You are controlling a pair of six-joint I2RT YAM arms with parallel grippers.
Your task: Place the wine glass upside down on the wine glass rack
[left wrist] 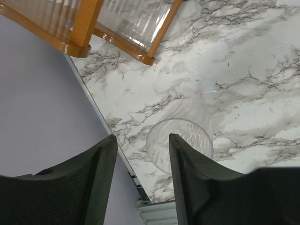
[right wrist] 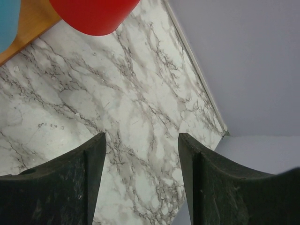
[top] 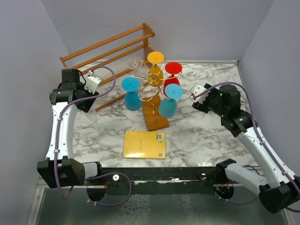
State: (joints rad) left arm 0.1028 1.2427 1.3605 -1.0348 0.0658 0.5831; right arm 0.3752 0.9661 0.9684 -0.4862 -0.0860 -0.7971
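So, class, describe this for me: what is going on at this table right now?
The left gripper hovers open with the rim of a clear wine glass between its fingers, near the table's left edge; it is not gripped yet. The right gripper is open and empty above bare marble beside the wine glass rack. The rack stands mid-table and already carries several coloured glasses hung upside down.
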